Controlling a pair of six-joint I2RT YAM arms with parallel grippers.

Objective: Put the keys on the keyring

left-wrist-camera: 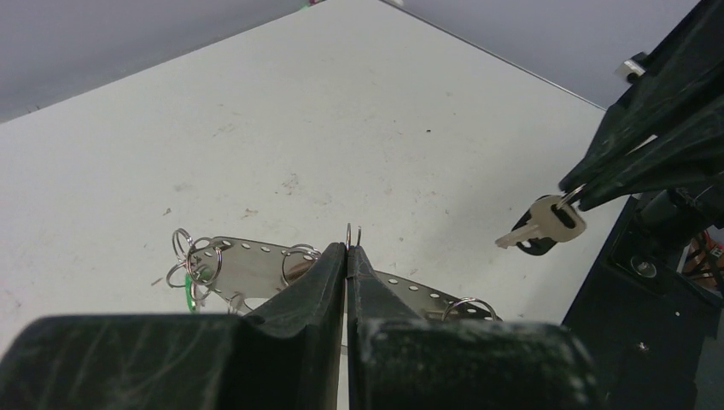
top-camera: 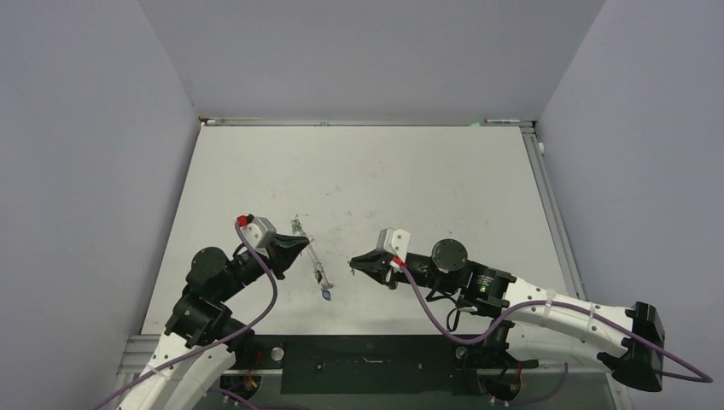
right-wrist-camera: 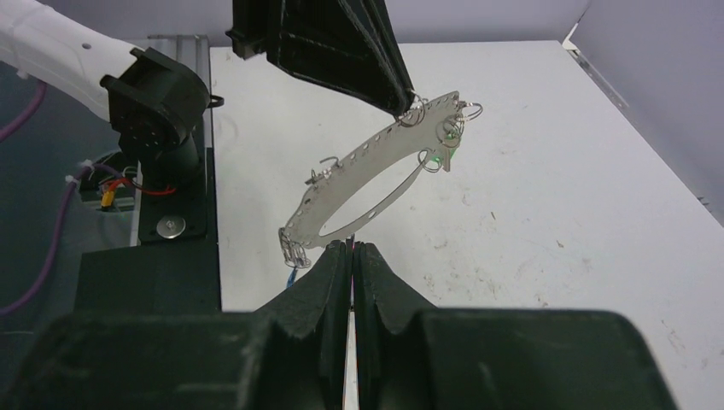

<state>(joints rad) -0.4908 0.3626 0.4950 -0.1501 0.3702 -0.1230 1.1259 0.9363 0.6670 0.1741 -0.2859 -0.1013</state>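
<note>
The keyring is a large flat grey metal loop with a row of holes, carrying several small split rings, a green tag and a blue tag. My left gripper is shut on a small split ring at the loop's edge and holds the loop. My right gripper is shut on a small silver key, a short way right of the loop and apart from it. In the right wrist view my right gripper points at the loop's near rim, and only a thin sliver shows between its jaws.
The white table has grey walls on three sides and a metal rail along its right edge. The black base plate lies at the near edge between the arms.
</note>
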